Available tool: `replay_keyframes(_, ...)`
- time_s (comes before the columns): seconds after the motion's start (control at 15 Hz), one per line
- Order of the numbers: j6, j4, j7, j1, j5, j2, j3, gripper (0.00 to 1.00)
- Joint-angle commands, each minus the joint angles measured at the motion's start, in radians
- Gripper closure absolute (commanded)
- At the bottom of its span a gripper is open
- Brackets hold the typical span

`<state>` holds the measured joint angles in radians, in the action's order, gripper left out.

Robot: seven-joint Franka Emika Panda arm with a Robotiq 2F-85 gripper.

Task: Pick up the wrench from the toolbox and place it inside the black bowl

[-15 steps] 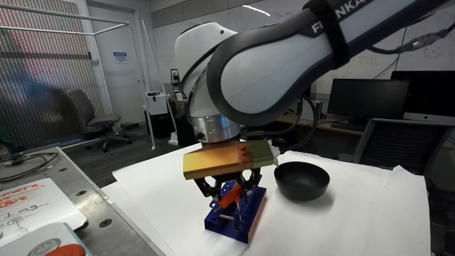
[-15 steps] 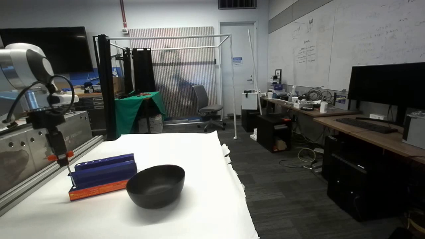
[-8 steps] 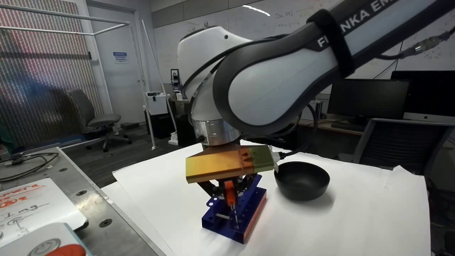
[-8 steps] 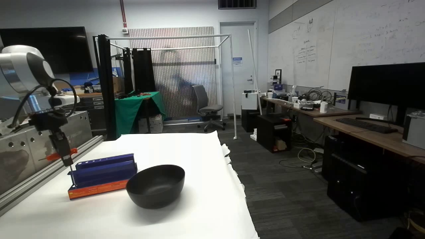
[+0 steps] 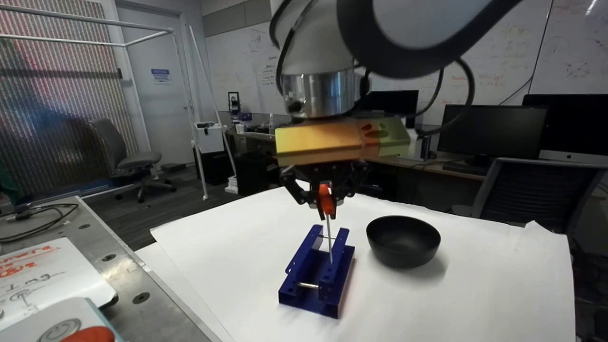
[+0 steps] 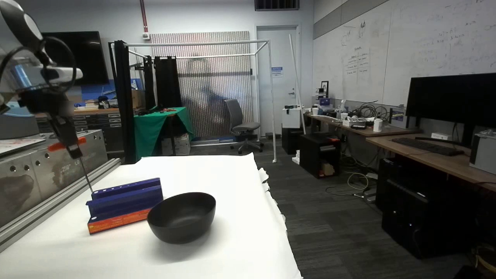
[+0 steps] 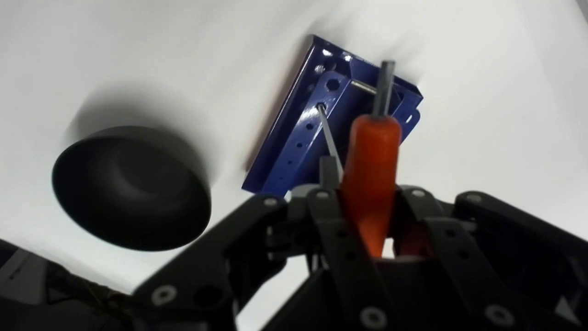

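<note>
The wrench [image 5: 326, 199] has an orange-red handle and slim metal shafts. Its handle also shows in an exterior view [image 6: 58, 146] and in the wrist view [image 7: 374, 161]. My gripper [image 5: 327, 213] is shut on the handle and holds it above the toolbox [image 5: 311, 305]. One shaft points down to a hole in a rail of the dark-blue toolbox [image 7: 301, 126]; whether its tip is still in the hole I cannot tell. The toolbox also shows beside the bowl in an exterior view [image 6: 124, 205]. The black bowl [image 5: 403, 242] stands upright beside the toolbox [image 6: 182, 221], also in the wrist view [image 7: 133, 188].
The toolbox and bowl stand on a white-covered table [image 5: 475, 285]. A metal bench edge [image 5: 142, 294] with a whiteboard panel [image 5: 42, 280] runs along one side. A chair [image 5: 541, 199] and monitors [image 5: 494, 130] stand behind the table.
My gripper has closed on the handle, then risen with the wrench, whose shaft has come up out of the toolbox for much of its length. The toolbox has shifted slightly. The bowl has not moved.
</note>
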<state>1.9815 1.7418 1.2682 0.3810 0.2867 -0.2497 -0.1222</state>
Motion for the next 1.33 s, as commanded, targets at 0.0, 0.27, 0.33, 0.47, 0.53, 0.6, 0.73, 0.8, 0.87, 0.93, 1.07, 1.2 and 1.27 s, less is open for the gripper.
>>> replay_keyframes(0.0, -0.111, 0.026, -0.026, -0.037, 0.068, 0.122, 0.002, 0.88)
replay_keyframes(0.27, -0.206, 0.022, -0.054, -0.106, 0.188, 0.116, 0.016, 0.88)
replay_keyframes(0.33, -0.211, 0.028, -0.064, -0.124, 0.200, 0.104, 0.022, 0.88)
replay_keyframes(0.47, -0.206, 0.039, -0.089, -0.159, 0.211, 0.077, 0.038, 0.88)
replay_keyframes(0.53, -0.212, 0.039, -0.104, -0.174, 0.210, 0.057, 0.048, 0.88)
replay_keyframes(0.6, -0.219, 0.038, -0.118, -0.187, 0.218, 0.034, 0.059, 0.88)
replay_keyframes(0.73, -0.200, 0.041, -0.145, -0.210, 0.227, -0.013, 0.080, 0.88)
replay_keyframes(0.8, -0.190, 0.043, -0.157, -0.216, 0.233, -0.036, 0.089, 0.87)
replay_keyframes(0.87, -0.178, 0.042, -0.168, -0.221, 0.244, -0.061, 0.098, 0.86)
replay_keyframes(0.93, -0.164, 0.040, -0.179, -0.225, 0.252, -0.085, 0.106, 0.86)
replay_keyframes(1.07, -0.121, 0.043, -0.194, -0.229, 0.255, -0.124, 0.118, 0.85)
replay_keyframes(1.2, -0.078, 0.044, -0.220, -0.229, 0.241, -0.156, 0.121, 0.83)
replay_keyframes(1.27, -0.061, 0.044, -0.228, -0.227, 0.240, -0.168, 0.123, 0.57)
